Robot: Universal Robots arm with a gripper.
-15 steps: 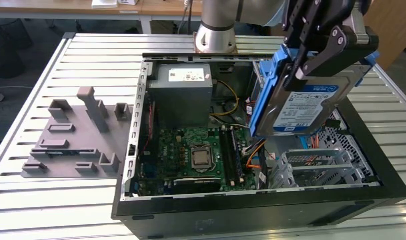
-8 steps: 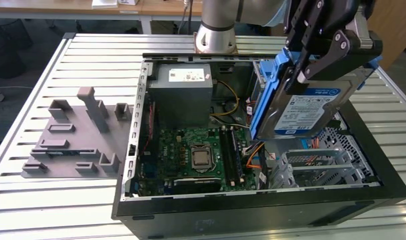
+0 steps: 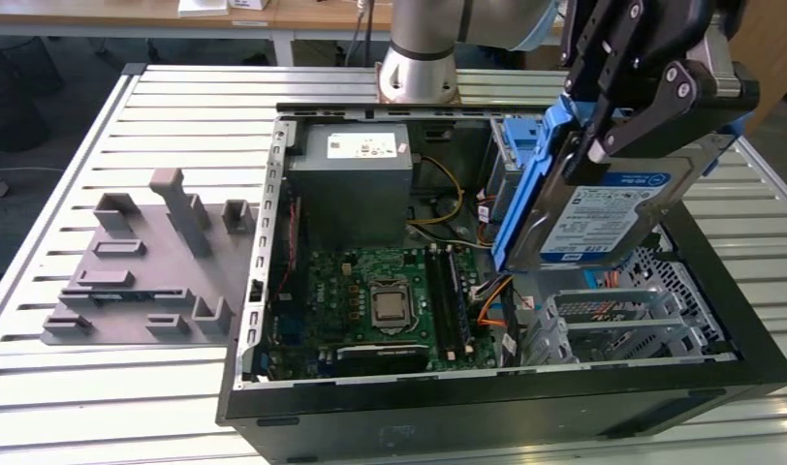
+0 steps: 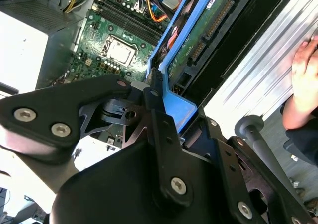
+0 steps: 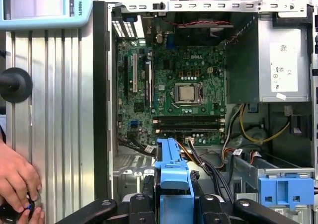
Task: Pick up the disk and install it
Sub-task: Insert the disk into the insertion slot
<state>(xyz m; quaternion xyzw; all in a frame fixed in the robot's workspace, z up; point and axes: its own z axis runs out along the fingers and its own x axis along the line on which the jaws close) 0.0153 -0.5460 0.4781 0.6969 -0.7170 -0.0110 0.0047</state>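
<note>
1. Exterior view: the gripper (image 3: pixel 633 131) hangs high on the exterior view's right, and its upper body and the arm are cut off by the frame edge. Its black fingers are clamped on the flat faces of the disk (image 3: pixel 601 218). The disk's top edge is hidden behind the linkages. The disk is tilted in the air with its label toward the camera, over the drive-bay side of the open computer case (image 3: pixel 497 417). Its lower end hides part of the interior.
2. Second wrist view: black gripper links block much of the scene. One finger (image 4: pixel 155 92) presses against the blue carrier. The disk (image 4: pixel 208 30) is seen edge-on, and the opposite finger is hidden. The motherboard (image 4: pixel 117 45) lies beyond. A person's hand (image 4: pixel 305 75) is cut off at the frame edge.
3. First wrist view: the disk (image 5: pixel 172 172) is edge-on, so its label cannot be seen. It sits squeezed between the gripper's fingers (image 5: pixel 148 196). The hand (image 5: pixel 17 177) holds something too small to identify.
</note>
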